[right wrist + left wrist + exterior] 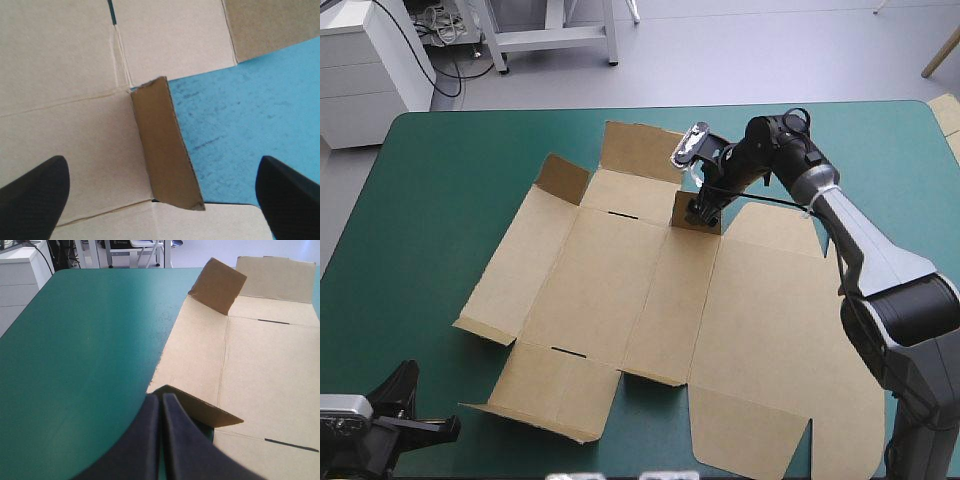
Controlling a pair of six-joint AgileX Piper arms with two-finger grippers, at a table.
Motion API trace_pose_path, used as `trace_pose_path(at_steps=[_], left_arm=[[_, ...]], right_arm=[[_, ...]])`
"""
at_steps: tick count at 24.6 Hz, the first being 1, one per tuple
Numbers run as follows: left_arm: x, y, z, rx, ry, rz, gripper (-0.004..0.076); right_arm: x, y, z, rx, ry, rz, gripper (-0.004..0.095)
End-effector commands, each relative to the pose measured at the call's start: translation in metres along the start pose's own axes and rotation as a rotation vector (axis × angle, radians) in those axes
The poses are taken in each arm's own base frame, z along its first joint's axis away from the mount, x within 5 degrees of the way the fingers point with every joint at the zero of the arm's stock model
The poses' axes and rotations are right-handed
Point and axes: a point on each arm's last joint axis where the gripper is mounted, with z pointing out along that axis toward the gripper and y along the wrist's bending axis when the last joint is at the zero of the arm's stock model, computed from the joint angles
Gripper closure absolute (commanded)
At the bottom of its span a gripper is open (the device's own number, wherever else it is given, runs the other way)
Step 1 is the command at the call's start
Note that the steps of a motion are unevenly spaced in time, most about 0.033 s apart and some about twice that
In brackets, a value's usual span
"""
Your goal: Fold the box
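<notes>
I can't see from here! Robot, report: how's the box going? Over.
Left gripper shut, beside the box. Right gripper open over a raised flap. Box mostly flat. Nothing blocking.

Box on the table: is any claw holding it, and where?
Nothing is held. The right claw is open over a small raised flap of the box without gripping it; the left claw is shut and empty.

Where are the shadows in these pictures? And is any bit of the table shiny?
High view: thin dark shadows lie on the table under the lifted near edges of the box. Left wrist view: a pale sheen crosses the table towards its far edge, and the raised corner flap looks darker than the flat board. Right wrist view: the upright flap is shaded too.
</notes>
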Motion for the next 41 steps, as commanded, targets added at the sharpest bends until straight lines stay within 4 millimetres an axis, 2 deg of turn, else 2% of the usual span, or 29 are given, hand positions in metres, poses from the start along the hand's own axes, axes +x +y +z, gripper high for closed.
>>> trace_pose_path(at_steps=[1, 6, 15, 17, 18, 19, 20, 21, 22, 28, 34, 41], left_arm=[[-0.012, -0.001, -0.007, 0.004, -0.114, -0.008, 0.0731], [-0.012, -0.001, -0.007, 0.004, -0.114, -0.008, 0.0731], [-0.012, -0.001, -0.007, 0.004, -0.114, -0.008, 0.0731], [-0.012, -0.001, -0.007, 0.004, -0.114, -0.008, 0.0731], [-0.012, -0.001, -0.007, 0.004, -0.114, -0.008, 0.0731], [-0.012, -0.001, -0.007, 0.004, -0.114, -0.008, 0.0731], [-0.012, -0.001, -0.007, 0.004, -0.114, -0.008, 0.0731], [-0.012, -0.001, -0.007, 0.004, -0.114, -0.008, 0.0731], [-0.012, -0.001, -0.007, 0.004, -0.114, -0.008, 0.0731], [-0.012, -0.001, -0.007, 0.004, -0.114, -0.008, 0.0731], [-0.012, -0.001, -0.007, 0.004, -0.114, -0.008, 0.0731], [-0.012, -0.001, -0.007, 0.004, -0.114, -0.008, 0.0731]], right_arm=[[-0.009, -0.008, -0.021, 0.079, -0.021, -0.07, -0.0018], [-0.007, -0.01, -0.006, 0.067, -0.006, -0.094, -0.0018], [-0.01, -0.004, 0.009, 0.037, -0.001, -0.124, -0.0001], [-0.013, 0.0, 0.014, 0.038, -0.003, -0.16, 0.0122], [-0.016, 0.001, 0.016, 0.049, -0.009, -0.176, 0.0267], [-0.017, 0.001, 0.017, 0.057, -0.017, -0.178, 0.0366], [-0.019, 0.002, 0.017, 0.065, -0.026, -0.182, 0.0596], [-0.019, 0.002, 0.017, 0.065, -0.023, -0.187, 0.0725], [-0.018, 0.002, 0.017, 0.057, -0.011, -0.203, 0.0929], [-0.017, 0.007, 0.018, 0.028, 0.014, -0.344, 0.093], [-0.039, 0.04, 0.023, -0.025, -0.017, -0.587, 0.093], [-0.064, 0.073, 0.027, -0.017, -0.079, -0.686, 0.093]])
